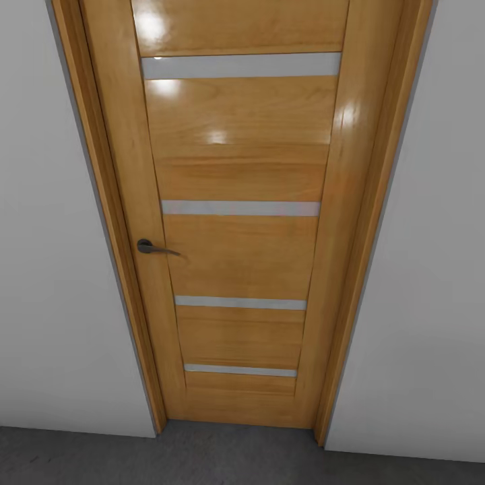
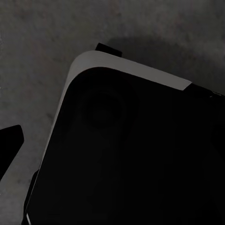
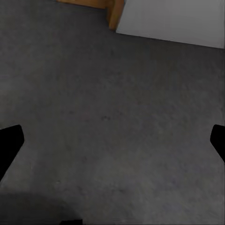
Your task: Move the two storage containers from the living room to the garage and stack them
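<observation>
The two storage containers are out of view. I face a shut wooden door [image 1: 239,256] from close by, and a strip of dark grey rough floor [image 1: 229,455] lies below it. In the right wrist view my right gripper [image 3: 112,140] hangs open over the bare floor [image 3: 112,93], one dark fingertip [image 3: 9,143] at each side edge and nothing between them. In the left wrist view one fingertip [image 2: 9,143] of my left gripper [image 2: 112,140] sits far out at the edge, so the jaws stand wide. They hold nothing.
The door has pale horizontal strips and a dark lever handle [image 1: 151,248]. White walls [image 1: 54,269] flank its wooden frame [image 1: 364,236]. My own black base [image 2: 131,154], with a grey rim, lies under the left gripper. A corner of the frame [image 3: 115,11] shows near the right gripper.
</observation>
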You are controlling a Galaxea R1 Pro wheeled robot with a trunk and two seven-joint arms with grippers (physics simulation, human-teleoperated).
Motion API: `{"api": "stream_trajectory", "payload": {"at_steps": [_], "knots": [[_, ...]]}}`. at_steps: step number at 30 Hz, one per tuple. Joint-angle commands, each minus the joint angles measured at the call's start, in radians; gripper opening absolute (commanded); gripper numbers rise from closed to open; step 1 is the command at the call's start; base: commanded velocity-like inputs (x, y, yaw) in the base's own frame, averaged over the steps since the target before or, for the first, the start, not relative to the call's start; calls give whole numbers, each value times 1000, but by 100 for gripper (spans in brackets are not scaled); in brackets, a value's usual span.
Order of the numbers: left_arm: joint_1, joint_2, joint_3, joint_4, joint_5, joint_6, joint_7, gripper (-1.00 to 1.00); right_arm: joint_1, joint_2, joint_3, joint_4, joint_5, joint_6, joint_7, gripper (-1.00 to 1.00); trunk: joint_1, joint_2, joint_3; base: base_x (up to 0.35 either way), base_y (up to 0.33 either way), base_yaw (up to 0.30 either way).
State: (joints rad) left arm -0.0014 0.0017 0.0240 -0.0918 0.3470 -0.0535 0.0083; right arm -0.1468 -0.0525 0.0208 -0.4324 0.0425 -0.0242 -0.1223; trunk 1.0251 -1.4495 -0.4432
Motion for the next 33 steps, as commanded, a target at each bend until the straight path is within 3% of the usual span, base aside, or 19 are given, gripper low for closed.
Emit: {"api": "stream_trajectory", "payload": {"at_steps": [1,6,10,12,16,19,29,31,33], "knots": [[0,0,2,0,3,-2,1,100,-11,8,3,-6,7,-1,-4,100,0,-1,-1,0,0,0],[0,0,2,1,3,-2,1,100,-84,54,7,-26,10,41,-1,100,0,-1,-1,0,0,0],[0,0,2,1,3,-2,1,100,-191,86,11,-34,10,243,4,100,0,-1,-1,0,0,0],[0,-1,2,1,3,-2,1,100,-258,127,11,-34,12,323,3,100,0,-1,-1,0,0,0],[0,-1,1,1,3,-2,1,100,-354,187,12,-26,15,362,-7,100,0,-1,-1,0,0,0],[0,-2,1,1,3,-2,1,100,-392,222,13,-24,17,362,-13,100,0,-1,-1,0,0,0],[0,-2,1,1,2,-2,1,100,-532,227,18,-37,101,371,-14,100,0,-1,-1,0,0,0],[0,-3,1,2,2,-2,1,100,-542,227,38,-57,104,372,-10,100,0,-1,-1,0,0,0],[0,-3,1,3,1,-2,1,100,-548,227,94,-102,105,369,-8,100,0,-1,-1,0,0,0]]}}
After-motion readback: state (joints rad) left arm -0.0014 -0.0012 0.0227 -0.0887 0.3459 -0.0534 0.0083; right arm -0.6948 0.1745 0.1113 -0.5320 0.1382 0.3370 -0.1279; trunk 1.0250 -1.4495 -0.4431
